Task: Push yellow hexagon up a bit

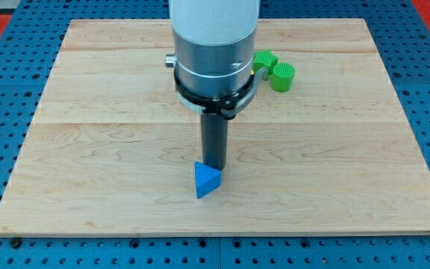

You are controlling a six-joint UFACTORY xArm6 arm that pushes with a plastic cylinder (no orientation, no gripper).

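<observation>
The table [87,149] is big and holds no bowls or boxes. I have no hand, just a rod. My tip [214,167] touches the blue triangle [206,180], maybe by accident. Green blocks [276,71] sit behind it. I see no yellow hexagon; my arm may hide it.

A single camera is looking down at a slant from beyond the view's bottom edge, facing toward the view's top. It is sitting near enough that the wooden bench [87,149] is filling almost the whole picture. The arm [215,45] is rising out of frame at the top.
</observation>
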